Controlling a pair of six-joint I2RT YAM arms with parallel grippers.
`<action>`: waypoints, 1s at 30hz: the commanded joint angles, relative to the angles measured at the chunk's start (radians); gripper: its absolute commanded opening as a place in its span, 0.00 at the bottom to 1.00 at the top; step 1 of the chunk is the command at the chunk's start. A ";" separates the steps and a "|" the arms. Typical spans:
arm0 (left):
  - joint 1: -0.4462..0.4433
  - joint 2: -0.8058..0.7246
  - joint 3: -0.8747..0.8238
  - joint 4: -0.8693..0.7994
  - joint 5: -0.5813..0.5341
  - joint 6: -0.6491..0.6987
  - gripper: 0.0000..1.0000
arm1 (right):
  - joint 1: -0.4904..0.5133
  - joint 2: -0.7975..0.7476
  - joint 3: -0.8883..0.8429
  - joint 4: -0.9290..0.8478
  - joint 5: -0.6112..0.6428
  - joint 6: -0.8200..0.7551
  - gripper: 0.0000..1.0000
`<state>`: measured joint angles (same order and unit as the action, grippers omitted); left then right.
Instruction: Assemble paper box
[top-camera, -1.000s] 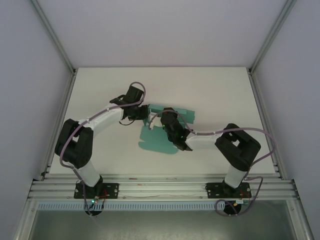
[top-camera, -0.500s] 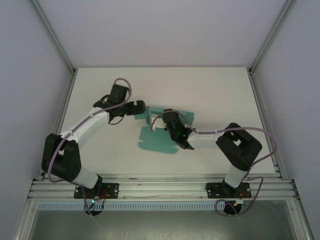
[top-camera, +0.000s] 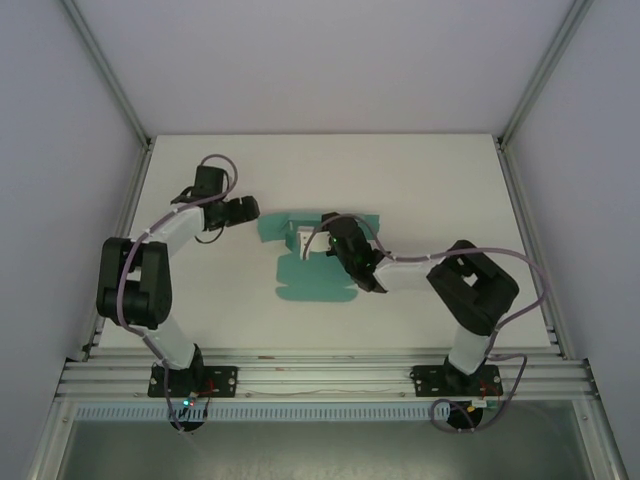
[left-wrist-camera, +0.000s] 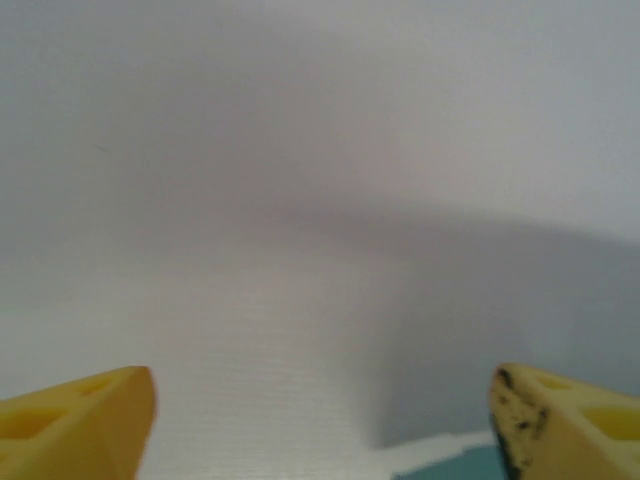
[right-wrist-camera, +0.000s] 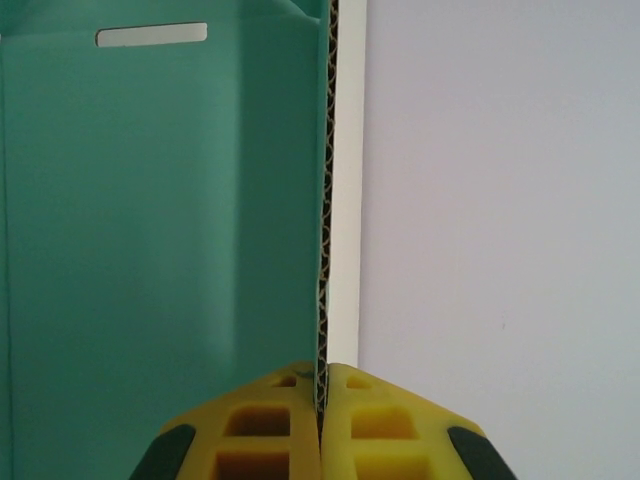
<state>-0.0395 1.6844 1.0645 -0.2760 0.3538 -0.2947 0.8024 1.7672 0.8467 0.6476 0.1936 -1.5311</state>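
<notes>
The paper box (top-camera: 308, 283) is a teal die-cut sheet lying mostly flat mid-table, with one panel lifted. My right gripper (top-camera: 322, 245) is shut on that raised panel. In the right wrist view the yellow fingertips (right-wrist-camera: 322, 400) pinch the corrugated edge, with the teal face (right-wrist-camera: 160, 220) and a slot (right-wrist-camera: 150, 35) to their left. My left gripper (top-camera: 250, 211) hangs open to the left of the sheet, apart from it. Its yellow fingers (left-wrist-camera: 80, 425) are spread wide with nothing between them, and a teal corner of the sheet (left-wrist-camera: 455, 468) shows low down.
The white table (top-camera: 430, 180) has bare room on all sides of the sheet. Metal frame posts (top-camera: 120, 200) and grey walls bound it left, right and behind. A rail (top-camera: 320, 375) with both arm bases runs along the near edge.
My left arm has swung back and to the left, away from the sheet. My right gripper has kept hold of the panel and stayed nearly in place.
</notes>
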 joint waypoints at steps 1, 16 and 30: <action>-0.009 -0.018 -0.075 0.132 0.173 0.046 0.75 | -0.006 0.007 0.041 0.020 -0.019 -0.018 0.00; -0.217 -0.141 -0.314 0.477 0.174 0.101 0.63 | -0.012 0.051 0.006 0.148 0.080 -0.082 0.00; -0.288 -0.117 -0.459 0.783 0.086 0.127 0.68 | 0.016 0.069 -0.136 0.331 0.092 -0.184 0.00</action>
<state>-0.3256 1.5513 0.6006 0.3717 0.4591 -0.1844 0.8009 1.8225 0.7456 0.9306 0.2787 -1.6718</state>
